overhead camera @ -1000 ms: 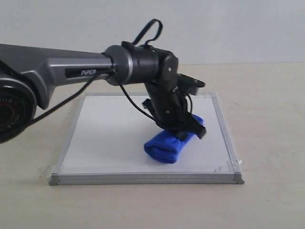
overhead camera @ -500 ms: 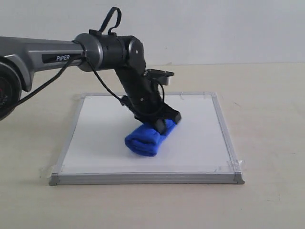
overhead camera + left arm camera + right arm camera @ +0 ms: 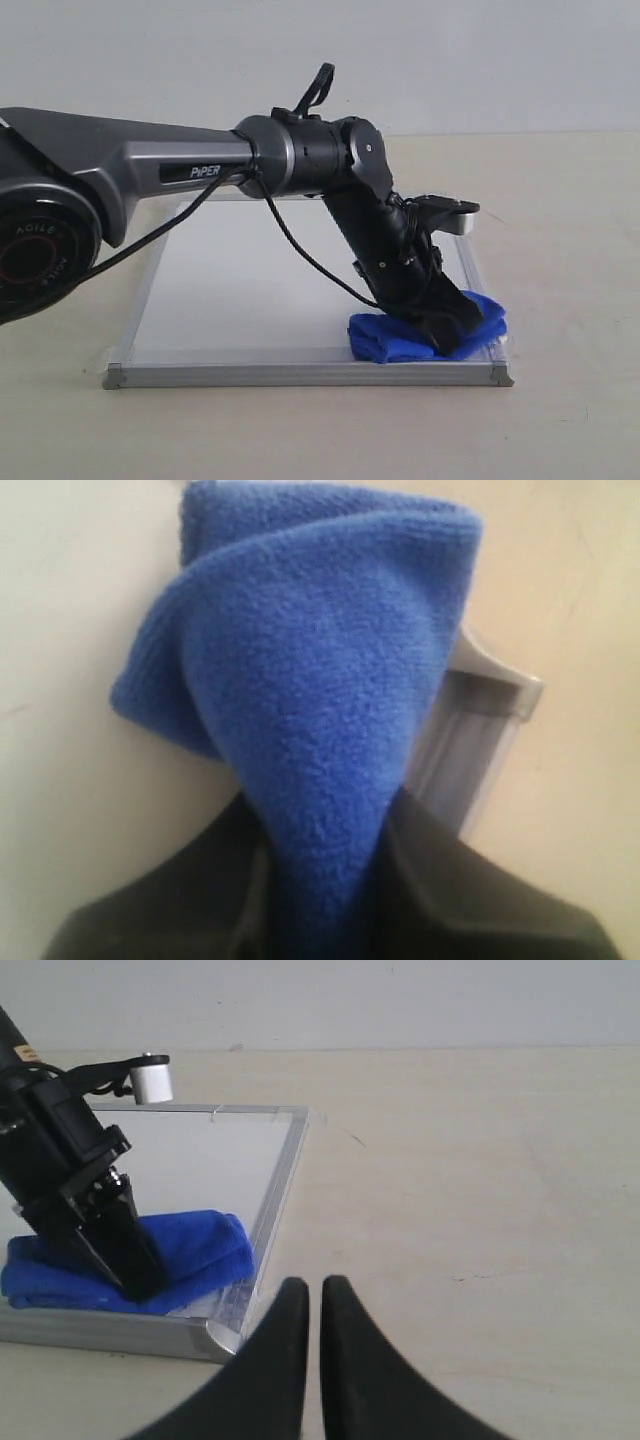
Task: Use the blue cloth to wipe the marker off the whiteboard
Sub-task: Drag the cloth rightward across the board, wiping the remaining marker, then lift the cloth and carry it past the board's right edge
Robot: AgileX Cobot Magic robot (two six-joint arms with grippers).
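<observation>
The blue cloth (image 3: 400, 338) lies pressed on the whiteboard (image 3: 230, 290) at its near right corner. My left gripper (image 3: 455, 330) is shut on it, its black fingers pinching the cloth (image 3: 320, 700) between them. In the right wrist view the cloth (image 3: 190, 1245) rests against the board's frame (image 3: 275, 1200) near the corner. No red marker line shows on the white surface in any view. My right gripper (image 3: 315, 1295) hangs over the bare table beside that corner, jaws nearly together with nothing between them. It is outside the exterior view.
The beige table (image 3: 570, 230) surrounds the board on all sides. The left arm (image 3: 150, 160) stretches across the board from the left. A grey corner cap (image 3: 495, 695) of the frame sits just past the cloth.
The left gripper has dragged the cloth from the board's middle, after a swing leftwards, across to the near right corner. The arm now reaches further right and lower.
</observation>
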